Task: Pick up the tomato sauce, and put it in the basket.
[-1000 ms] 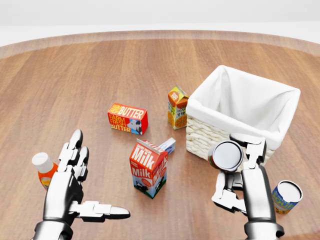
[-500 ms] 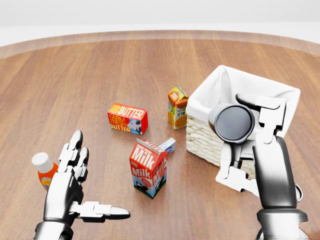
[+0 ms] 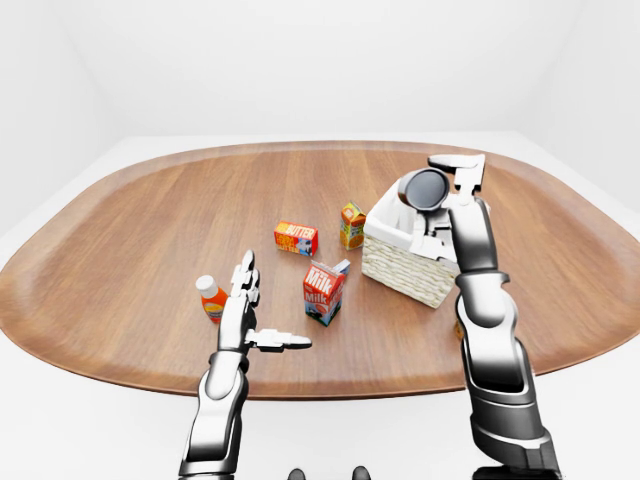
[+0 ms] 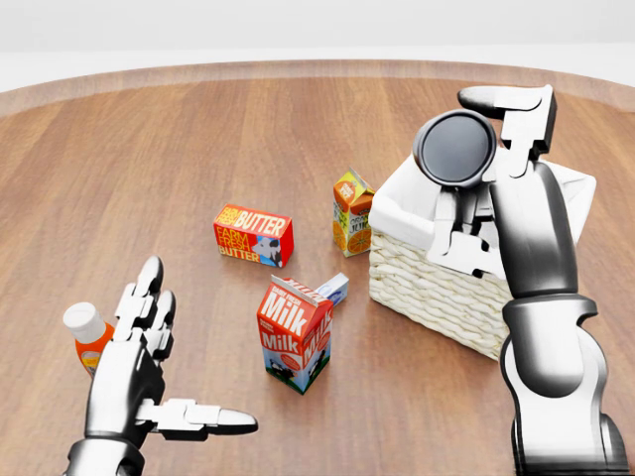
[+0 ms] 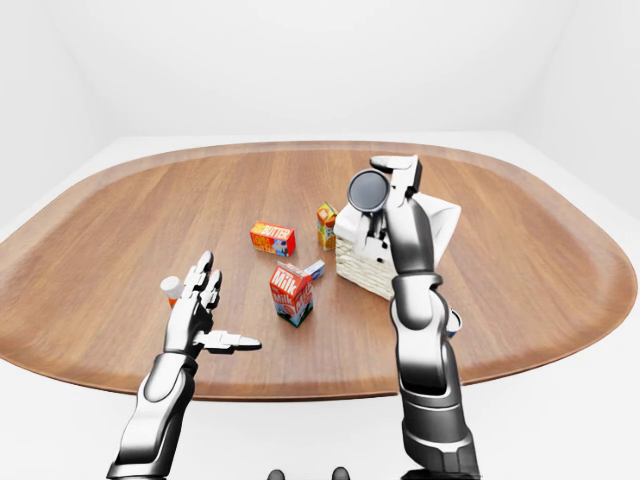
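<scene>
The right robot hand (image 4: 486, 149) gripped the tomato sauce can (image 4: 454, 149) above the basket (image 4: 437, 283); centring it before release seemed wise. The left robot hand (image 4: 149, 372) lay open, empty.

Oval wooden worktop (image 4: 198, 139) carrying red-orange butter box (image 4: 253, 236), upright red milk carton (image 4: 295, 335), small orange juice carton (image 4: 351, 213) beside the basket, orange white-capped bottle (image 4: 88, 337) at left.
</scene>
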You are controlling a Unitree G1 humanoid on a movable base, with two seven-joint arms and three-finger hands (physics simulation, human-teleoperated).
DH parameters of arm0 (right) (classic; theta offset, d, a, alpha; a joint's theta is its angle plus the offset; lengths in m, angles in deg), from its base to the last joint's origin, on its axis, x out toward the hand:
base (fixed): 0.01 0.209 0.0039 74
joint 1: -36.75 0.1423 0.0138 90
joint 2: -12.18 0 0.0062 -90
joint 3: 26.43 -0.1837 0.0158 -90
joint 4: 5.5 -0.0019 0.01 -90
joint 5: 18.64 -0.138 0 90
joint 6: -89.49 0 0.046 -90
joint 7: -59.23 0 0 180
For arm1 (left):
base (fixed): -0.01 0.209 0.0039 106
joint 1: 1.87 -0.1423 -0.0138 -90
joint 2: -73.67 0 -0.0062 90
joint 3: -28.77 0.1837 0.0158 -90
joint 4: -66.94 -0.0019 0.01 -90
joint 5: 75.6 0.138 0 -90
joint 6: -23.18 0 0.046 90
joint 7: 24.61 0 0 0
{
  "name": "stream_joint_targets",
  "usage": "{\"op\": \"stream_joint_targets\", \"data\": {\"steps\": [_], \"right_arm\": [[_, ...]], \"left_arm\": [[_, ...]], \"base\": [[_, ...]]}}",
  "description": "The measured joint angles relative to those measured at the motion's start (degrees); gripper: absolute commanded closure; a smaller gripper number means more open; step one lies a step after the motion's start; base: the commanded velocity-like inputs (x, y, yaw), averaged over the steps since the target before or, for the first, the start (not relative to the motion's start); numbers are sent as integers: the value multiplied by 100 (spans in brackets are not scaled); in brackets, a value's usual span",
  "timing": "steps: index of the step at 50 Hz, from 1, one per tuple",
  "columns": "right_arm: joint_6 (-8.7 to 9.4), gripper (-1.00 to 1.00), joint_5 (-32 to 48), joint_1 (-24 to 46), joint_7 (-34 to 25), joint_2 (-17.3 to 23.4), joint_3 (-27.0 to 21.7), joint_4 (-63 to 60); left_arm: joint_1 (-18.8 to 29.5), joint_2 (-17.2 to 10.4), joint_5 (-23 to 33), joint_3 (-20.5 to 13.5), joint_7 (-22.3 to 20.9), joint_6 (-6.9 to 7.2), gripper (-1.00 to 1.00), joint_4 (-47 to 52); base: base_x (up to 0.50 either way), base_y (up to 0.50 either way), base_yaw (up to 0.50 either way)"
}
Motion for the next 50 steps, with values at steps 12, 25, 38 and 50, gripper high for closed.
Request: {"op": "stream_joint_targets", "data": {"steps": [12, 25, 38, 50], "right_arm": [[0, 100, -59, 1040, 225, 351, -126, 1393], [-4, 100, -162, 1967, 528, 692, -205, 2859], [-439, 100, -343, 2731, 907, 1004, -249, 4593], [-1000, 100, -499, 3478, 1359, 1280, -217, 6705]], "left_arm": [[-8, 0, -7, -1, -4, 25, -100, 42], [-10, -1, -16, -7, -7, 13, -100, 39], [-4, -2, -23, -14, -5, -3, -100, 24], [-7, -2, -24, -13, -4, 2, -100, 33]], "base": [[0, 0, 0], [0, 0, 0], [0, 0, 0], [0, 0, 0]]}}
